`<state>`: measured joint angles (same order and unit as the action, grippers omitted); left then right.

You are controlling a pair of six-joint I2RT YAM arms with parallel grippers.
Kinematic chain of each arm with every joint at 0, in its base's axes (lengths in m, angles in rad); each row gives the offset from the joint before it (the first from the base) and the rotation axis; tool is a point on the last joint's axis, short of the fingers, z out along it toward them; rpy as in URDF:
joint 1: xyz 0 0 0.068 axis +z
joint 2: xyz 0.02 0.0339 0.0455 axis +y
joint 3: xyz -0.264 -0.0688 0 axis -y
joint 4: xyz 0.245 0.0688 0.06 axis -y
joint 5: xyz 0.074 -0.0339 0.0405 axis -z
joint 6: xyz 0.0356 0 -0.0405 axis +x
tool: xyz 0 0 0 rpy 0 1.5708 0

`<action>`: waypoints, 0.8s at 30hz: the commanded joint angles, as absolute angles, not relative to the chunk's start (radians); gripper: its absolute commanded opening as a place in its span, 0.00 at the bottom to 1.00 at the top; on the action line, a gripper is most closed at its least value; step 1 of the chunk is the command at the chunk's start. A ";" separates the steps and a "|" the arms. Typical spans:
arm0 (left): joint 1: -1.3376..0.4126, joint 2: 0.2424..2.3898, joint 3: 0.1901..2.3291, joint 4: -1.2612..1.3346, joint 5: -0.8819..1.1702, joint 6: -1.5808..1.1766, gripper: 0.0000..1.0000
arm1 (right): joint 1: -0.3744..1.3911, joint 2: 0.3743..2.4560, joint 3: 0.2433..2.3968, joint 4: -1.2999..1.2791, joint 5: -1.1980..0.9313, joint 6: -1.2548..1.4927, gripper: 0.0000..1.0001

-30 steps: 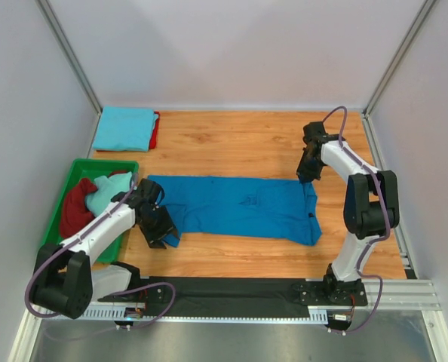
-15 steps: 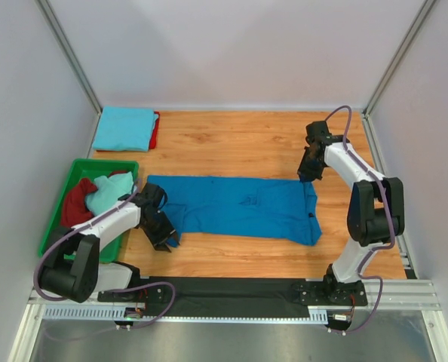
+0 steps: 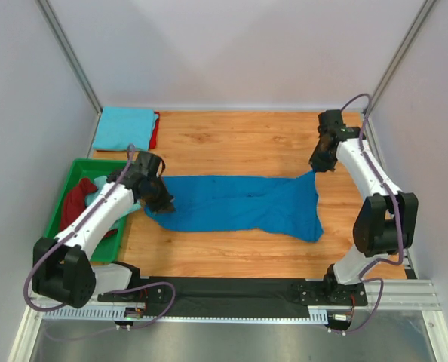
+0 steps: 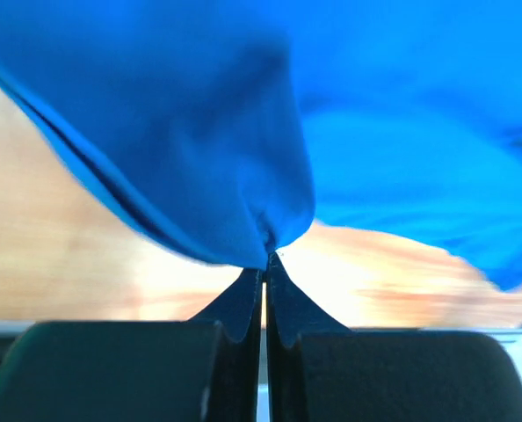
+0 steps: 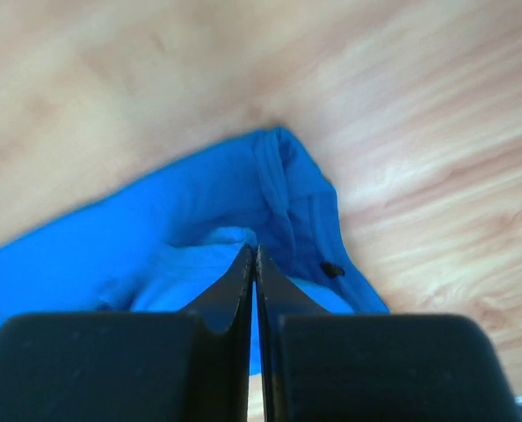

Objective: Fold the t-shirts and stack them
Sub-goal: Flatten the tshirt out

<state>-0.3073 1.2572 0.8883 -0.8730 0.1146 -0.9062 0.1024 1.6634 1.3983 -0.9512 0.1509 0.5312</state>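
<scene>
The royal blue t-shirt (image 3: pixel 239 205) lies stretched across the middle of the wooden table. My left gripper (image 3: pixel 164 202) is shut on its left end, and in the left wrist view the cloth (image 4: pixel 199 132) hangs bunched from the closed tips of the left gripper (image 4: pixel 265 259). My right gripper (image 3: pixel 317 167) is shut on the shirt's back right corner, which is drawn up to a point. The right wrist view shows the right gripper (image 5: pixel 254 251) pinching blue cloth (image 5: pixel 279 193) above the table.
A folded sky blue t-shirt (image 3: pixel 122 127) lies on a red one (image 3: pixel 156 130) at the back left corner. A green tray (image 3: pixel 64 188) at the left edge holds a maroon shirt (image 3: pixel 75 204) and a pale aqua shirt (image 3: pixel 103 192). Walls enclose three sides.
My left gripper closed on the shirt's left end and carried it up and toward the back. My right gripper moved back and to the right with its corner, pulling the shirt taut.
</scene>
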 commanded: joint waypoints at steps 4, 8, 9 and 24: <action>-0.261 1.252 1.396 -0.983 0.032 -0.744 0.00 | 0.014 1.519 1.748 -0.950 0.299 0.569 0.00; -0.239 1.313 1.623 -1.021 0.037 -0.704 0.00 | 0.011 1.471 1.913 -0.974 0.307 0.566 0.00; -0.235 1.316 1.661 -1.034 0.040 -0.698 0.00 | 0.009 1.450 1.936 -0.983 0.319 0.557 0.00; -0.339 1.074 2.011 -1.057 -0.124 -0.497 0.00 | 0.009 0.861 2.060 -0.859 0.350 0.451 0.00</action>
<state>-0.3092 1.1561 1.9430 -1.0824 -0.0517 -0.5861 0.0105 0.9356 2.0087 -0.9394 0.3237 0.5045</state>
